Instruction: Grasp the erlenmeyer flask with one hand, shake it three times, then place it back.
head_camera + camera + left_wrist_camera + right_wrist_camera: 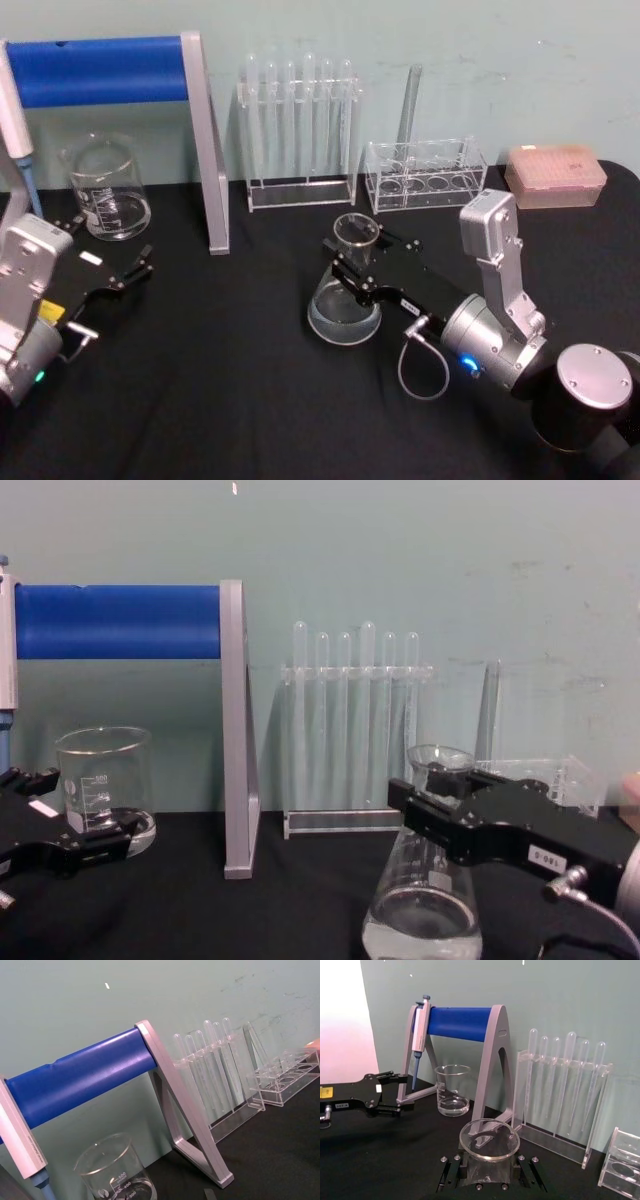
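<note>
Right gripper (358,258) reaches in over the black tabletop (220,380) to mid-table. Its jaws sit one on either side of the erlenmeyer flask (345,295), pressed against the narrow neck just under the flared rim. In the right wrist view we see the glass pinched between both fingers (452,1170).

The flask is held upright with a shallow pool of clear liquid in its wide base. We judge from the head view that the base is still a little above the table. It is in front of the tall rack of test tubes (300,130) and the low clear rack (425,175).

Left gripper (400,1093) is low at the table's left side, jaws spread apart, holding nothing. The glass beaker (108,190) stands just beyond it, under the blue-barred stand (110,70).
</note>
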Robot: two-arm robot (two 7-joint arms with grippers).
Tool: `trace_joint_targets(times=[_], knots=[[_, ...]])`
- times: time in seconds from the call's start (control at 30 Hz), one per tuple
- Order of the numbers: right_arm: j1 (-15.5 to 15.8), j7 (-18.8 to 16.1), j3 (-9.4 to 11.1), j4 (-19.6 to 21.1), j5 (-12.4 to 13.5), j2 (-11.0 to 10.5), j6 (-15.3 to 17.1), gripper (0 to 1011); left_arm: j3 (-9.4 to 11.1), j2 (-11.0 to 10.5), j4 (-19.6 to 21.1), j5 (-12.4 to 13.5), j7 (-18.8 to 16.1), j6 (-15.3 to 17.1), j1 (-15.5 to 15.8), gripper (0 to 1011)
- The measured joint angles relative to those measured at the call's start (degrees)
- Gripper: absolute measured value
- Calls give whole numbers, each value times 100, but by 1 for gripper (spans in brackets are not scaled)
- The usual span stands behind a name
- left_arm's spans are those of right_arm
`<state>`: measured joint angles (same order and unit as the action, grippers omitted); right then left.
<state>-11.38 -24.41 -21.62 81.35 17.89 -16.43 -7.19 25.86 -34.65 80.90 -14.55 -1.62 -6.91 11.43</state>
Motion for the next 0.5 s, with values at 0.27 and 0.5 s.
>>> trace_joint_targets(times=[0.27, 0.5], knots=[[-15, -7, -33, -84, -30, 3, -8, 449, 0, 0, 0, 0, 0, 0, 0, 1001], [-23, -11, -49, -122, -51, -1, -8, 449, 0, 0, 0, 0, 0, 0, 0, 1001]])
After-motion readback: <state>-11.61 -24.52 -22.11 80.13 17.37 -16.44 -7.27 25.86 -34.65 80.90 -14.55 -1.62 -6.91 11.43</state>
